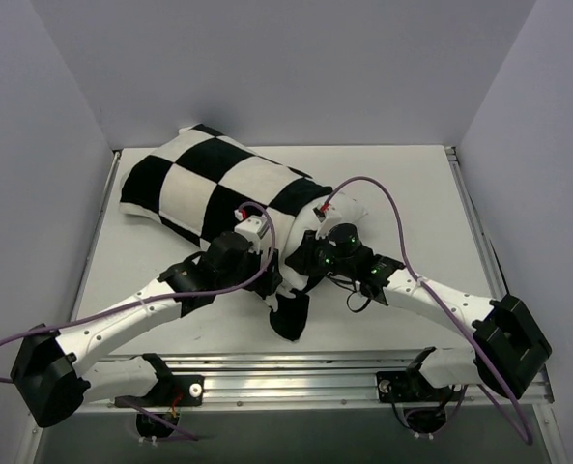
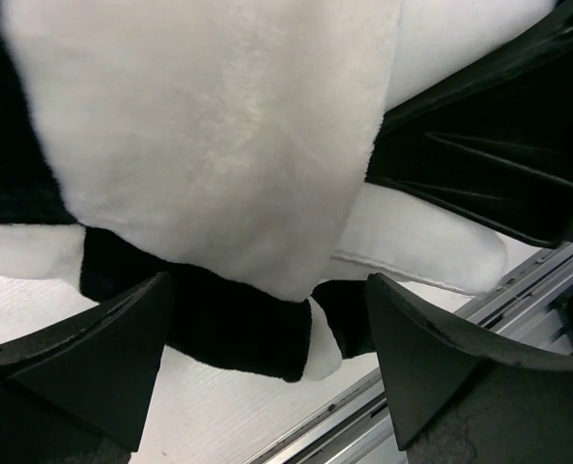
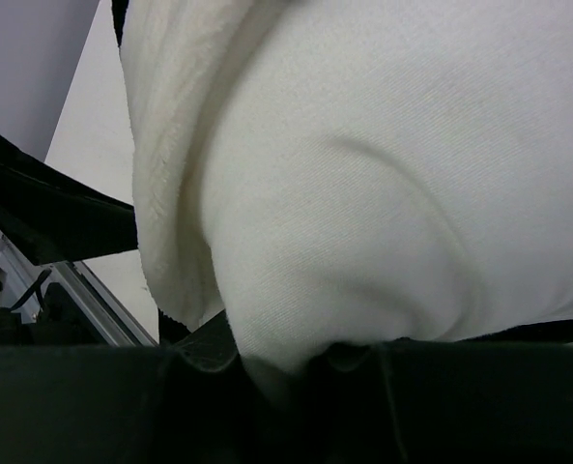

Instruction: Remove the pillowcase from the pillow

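Note:
The black and white checkered pillowcase lies diagonally from the back left to the middle of the table, with the pillow inside. A plain white end of the pillow sticks out at the right. A loose flap of the case hangs toward the near edge. My left gripper is open, and its fingers stand wide apart beside the case's hem without gripping it. My right gripper is shut on a fold of the white pillow, next to the plush case edge.
The white table is walled at the back and on both sides. A metal rail runs along the near edge; it also shows in the left wrist view. The two arms nearly touch at the middle, and purple cables loop above them.

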You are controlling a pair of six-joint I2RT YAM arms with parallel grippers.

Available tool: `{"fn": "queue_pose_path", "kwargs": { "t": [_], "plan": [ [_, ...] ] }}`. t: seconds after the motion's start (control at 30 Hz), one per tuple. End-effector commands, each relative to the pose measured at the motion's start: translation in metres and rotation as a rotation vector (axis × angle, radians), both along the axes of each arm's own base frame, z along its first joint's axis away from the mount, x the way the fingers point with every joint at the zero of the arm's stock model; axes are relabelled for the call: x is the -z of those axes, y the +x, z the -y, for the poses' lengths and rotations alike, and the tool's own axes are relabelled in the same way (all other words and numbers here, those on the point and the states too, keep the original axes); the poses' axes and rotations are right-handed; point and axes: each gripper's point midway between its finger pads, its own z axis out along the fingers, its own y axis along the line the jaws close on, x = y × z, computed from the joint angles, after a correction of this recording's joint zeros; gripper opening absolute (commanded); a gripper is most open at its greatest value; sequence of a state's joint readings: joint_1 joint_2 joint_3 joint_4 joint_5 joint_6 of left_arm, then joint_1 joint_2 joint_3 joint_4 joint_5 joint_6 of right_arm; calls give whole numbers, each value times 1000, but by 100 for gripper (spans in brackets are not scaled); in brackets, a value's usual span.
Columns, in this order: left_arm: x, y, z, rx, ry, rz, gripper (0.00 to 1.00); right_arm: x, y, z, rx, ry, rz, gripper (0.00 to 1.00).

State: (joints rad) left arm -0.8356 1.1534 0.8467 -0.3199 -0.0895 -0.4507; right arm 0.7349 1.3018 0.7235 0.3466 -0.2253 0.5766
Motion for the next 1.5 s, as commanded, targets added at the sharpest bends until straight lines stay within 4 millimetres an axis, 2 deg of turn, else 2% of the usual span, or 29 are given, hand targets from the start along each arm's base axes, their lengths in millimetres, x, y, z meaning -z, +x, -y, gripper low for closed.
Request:
{"fn": "queue_pose_path", "kwargs": {
  "t": [0.0, 0.27, 0.3, 0.43, 0.5, 0.53, 0.6, 0.63, 0.7, 0.77, 0.83, 0.9, 1.0, 1.03, 1.17, 1.23, 1.27, 1.37, 1.47],
  "plan": [
    [4, 1, 6, 27, 41, 17, 88, -40, 10, -14, -7, 63, 106, 0],
    [31, -8, 15, 98, 129, -42, 81, -38, 8, -15, -7, 57, 105, 0],
    [33, -9, 15, 101, 136, -47, 77, -39, 8, -15, -7, 57, 107, 0],
    [40, -4, 11, 78, 172, -42, 72, -42, 6, -14, -9, 64, 114, 0],
    [45, 0, 9, 59, 193, -42, 66, -44, 5, -13, -9, 66, 116, 0],
    [45, 2, 9, 49, 197, -37, 53, -44, 3, -13, -12, 65, 115, 0],
    [46, 11, 3, -10, 218, -21, 35, -46, 1, -12, -15, 69, 112, 0],
    [42, 16, 2, -29, 221, -7, 21, -46, -2, -12, -25, 70, 107, 0],
    [40, 30, -9, -113, 248, 13, 4, -50, -8, -9, -39, 76, 104, 0],
    [38, 41, -21, -190, 259, 7, 2, -59, -19, -6, -68, 85, 101, 0],
    [40, 57, -44, -293, 282, 3, 2, -66, -29, -3, -96, 88, 89, 0],
    [47, 70, -70, -411, 288, -25, 2, -96, -42, 1, -129, 135, 118, 0],
    [64, 77, -90, -519, 291, -73, 2, -131, -58, 13, -149, 172, 153, 0],
    [68, 81, -99, -560, 297, -79, 2, -154, -62, 16, -154, 198, 191, 0],
    [91, 89, -114, -691, 309, -127, 2, -207, -84, 34, -181, 242, 273, 0],
    [95, 96, -122, -745, 307, -134, 2, -224, -94, 37, -215, 264, 292, 0],
    [101, 101, -132, -797, 306, -148, 2, -235, -100, 41, -224, 277, 305, 0],
    [106, 116, -149, -876, 264, -183, 2, -235, -112, 46, -256, 275, 297, 0],
    [100, 131, -152, -891, 204, -184, 2, -214, -124, 44, -312, 254, 240, 0]
  ]
}}
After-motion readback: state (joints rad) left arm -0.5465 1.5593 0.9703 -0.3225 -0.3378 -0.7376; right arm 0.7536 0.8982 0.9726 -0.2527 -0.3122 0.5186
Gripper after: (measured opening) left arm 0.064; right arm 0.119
